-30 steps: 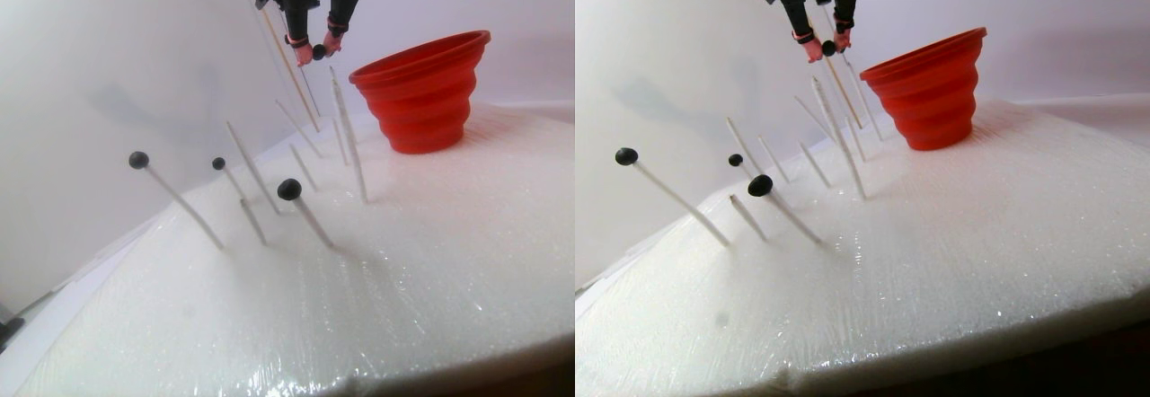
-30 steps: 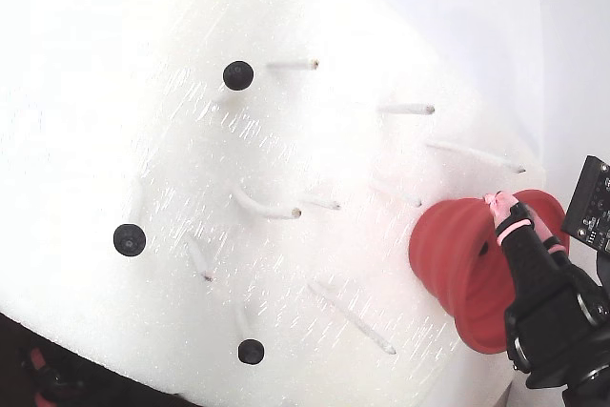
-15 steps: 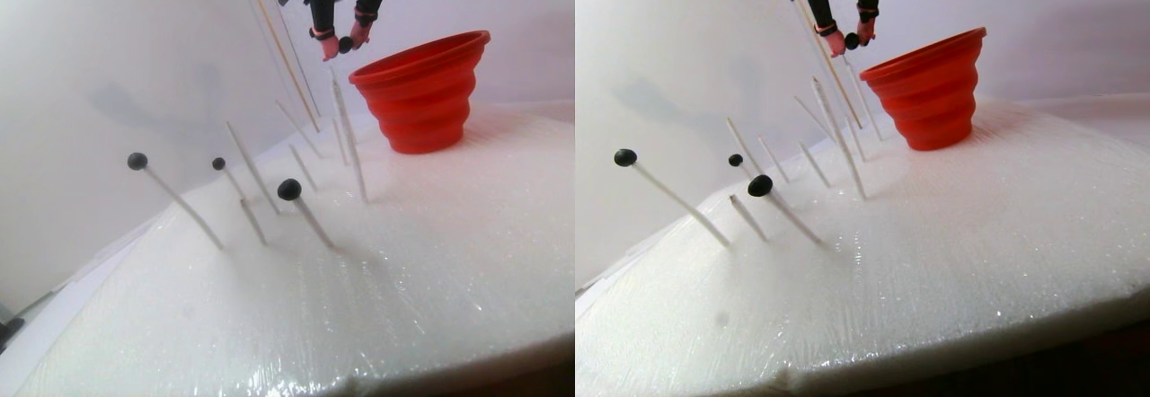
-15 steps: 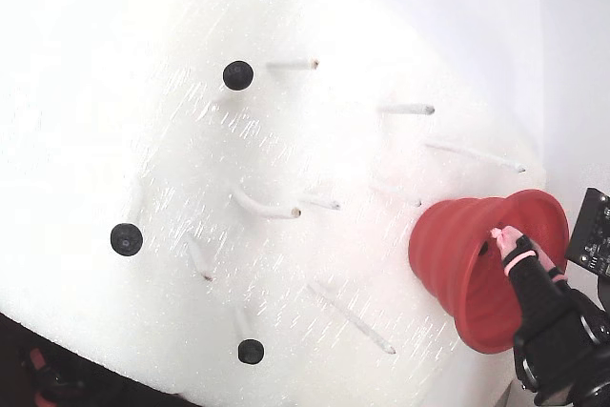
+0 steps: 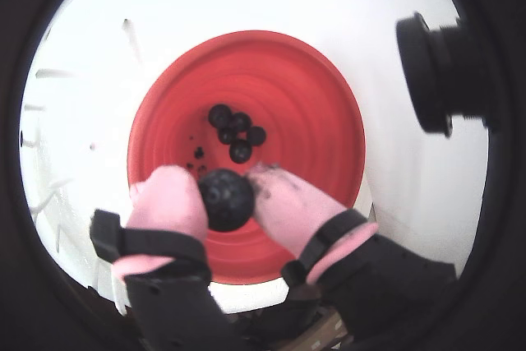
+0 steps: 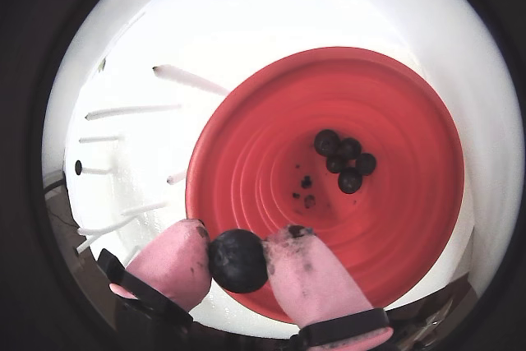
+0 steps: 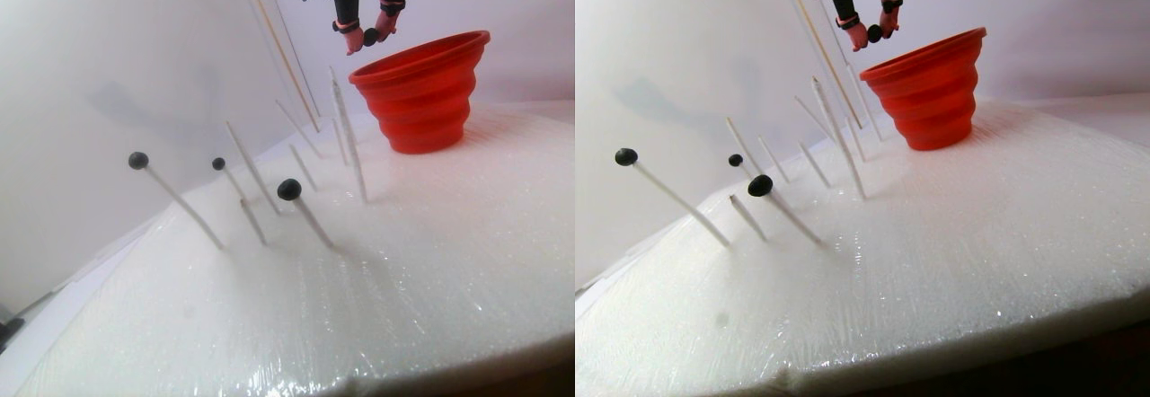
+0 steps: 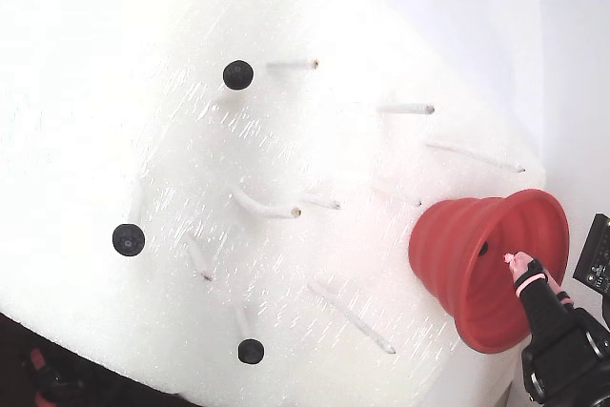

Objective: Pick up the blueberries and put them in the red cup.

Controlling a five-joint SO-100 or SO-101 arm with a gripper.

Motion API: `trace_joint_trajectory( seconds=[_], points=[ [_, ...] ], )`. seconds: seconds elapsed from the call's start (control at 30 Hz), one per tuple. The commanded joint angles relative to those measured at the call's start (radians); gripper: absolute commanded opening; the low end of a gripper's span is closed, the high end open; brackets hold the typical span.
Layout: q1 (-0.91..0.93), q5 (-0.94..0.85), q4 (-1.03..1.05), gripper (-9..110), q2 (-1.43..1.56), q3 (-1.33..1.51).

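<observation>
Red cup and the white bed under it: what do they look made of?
The red cup looks like soft rubber or silicone: matte, with stepped collapsible rings visible inside in a wrist view. The white bed looks like foam under thin, glistening plastic film; its wrinkles catch the light. Neither is certain.

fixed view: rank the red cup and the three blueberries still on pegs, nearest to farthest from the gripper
1. The red cup, right beside the gripper at the right edge.
2. The bottom blueberry, low in the fixed view.
3. The top blueberry, upper middle.
4. The left blueberry, far left.

The top and left berries are fairly close in rank, but the left one looks farther.
</observation>
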Motion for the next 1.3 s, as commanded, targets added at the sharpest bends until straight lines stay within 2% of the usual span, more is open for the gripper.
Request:
trace_joint_trajectory(
  seconds=[0.0,0.5,1.27],
  points=[
    [0.011,-0.017,0.006,11,0.074,-0.008],
    [0.034,-0.069,0.008,17,0.057,0.008],
    [-0.1,-0.14,0.137,15,0.198,-0.005]
  ],
)
